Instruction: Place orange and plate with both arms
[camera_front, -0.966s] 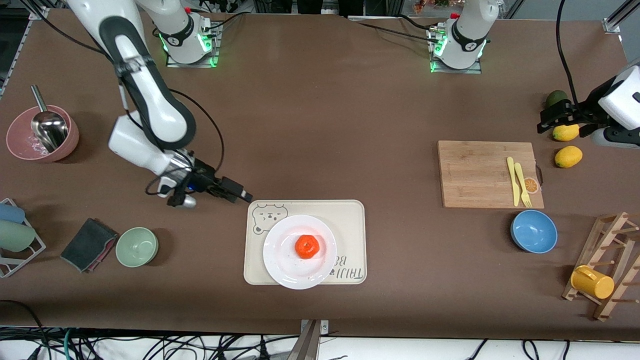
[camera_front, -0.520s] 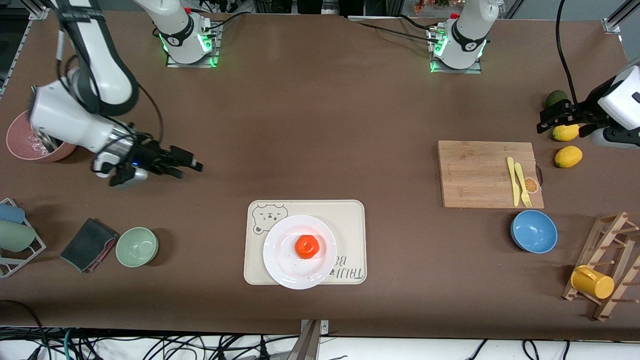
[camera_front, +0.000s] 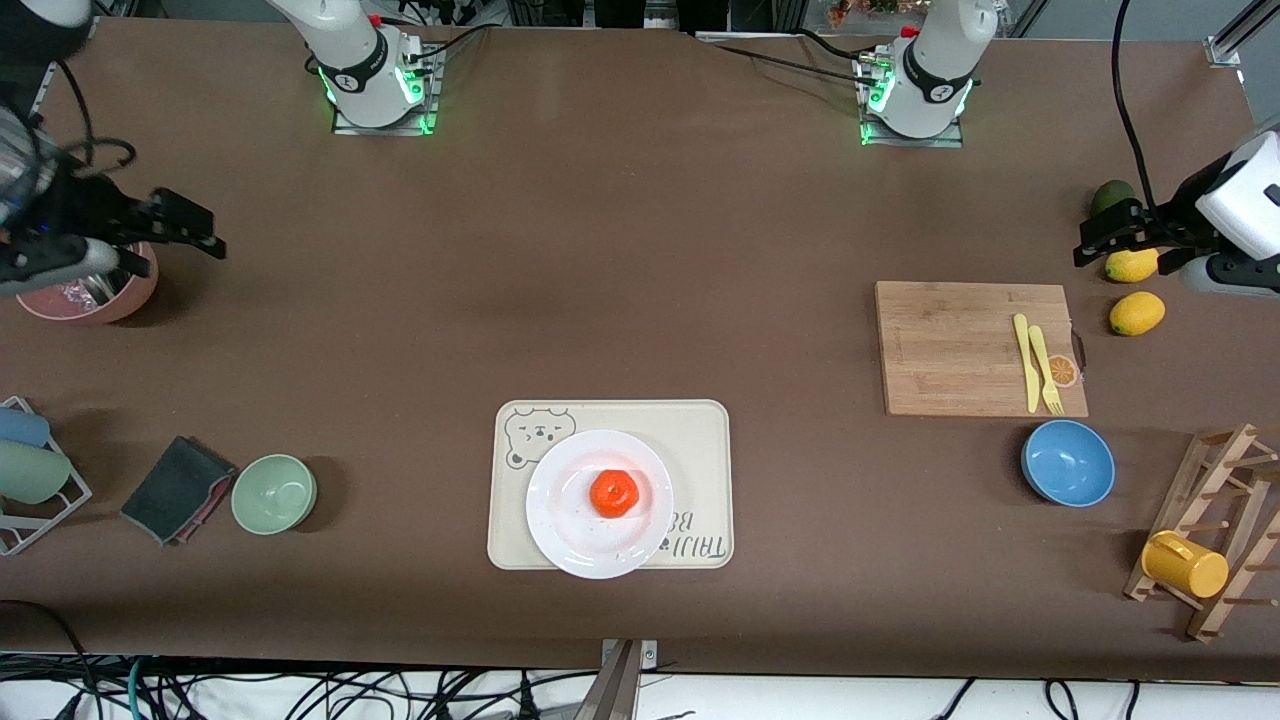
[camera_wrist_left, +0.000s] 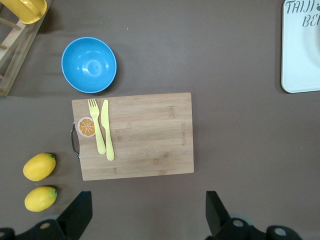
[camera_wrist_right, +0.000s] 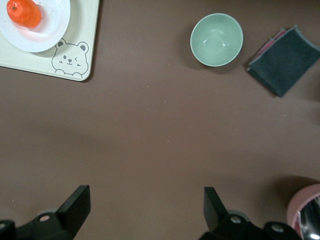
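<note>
Brown matting covers the table (camera_front: 640, 250); both arms sit at its ends, nothing in hand.

Right gripper (camera_front: 185, 228): jaws wide and empty, hanging over the matting just beside the pink bowl (camera_front: 95, 295), well apart from the tray (camera_front: 700, 440). Left gripper (camera_front: 1100, 238): jaws wide and empty, over the lemons (camera_front: 1137, 312) at the left arm's end, likewise well apart from the tray. The left arm waits.

Task things, relative to the tray: plate (camera_front: 565, 520) lies on the tray, its rim overhanging the tray's edge nearest the front camera. Orange (camera_front: 613, 493) sits on the plate, near its middle, touching nothing else.

Judgement: placement looks complete and the step in hand is the retreat. To do it well, keep both grippers high and clear of the tray so nothing nudges the plate, and mind the pink bowl under the right wrist.

Containers:
- pink bowl: holds a metal scoop (camera_front: 92, 287), partly hidden by the right gripper.
- green bowl (camera_front: 274, 493), toward the right arm's end from the tray: empty, with a dark cloth (camera_front: 175, 488) beside it.
- blue bowl (camera_front: 1067, 463), toward the left arm's end from the tray: empty.
- cutting board (camera_front: 950, 345): carries a yellow knife and fork (camera_front: 1038, 365).
- wooden rack (camera_front: 1215, 530): carries a yellow mug (camera_front: 1184, 565).
</note>
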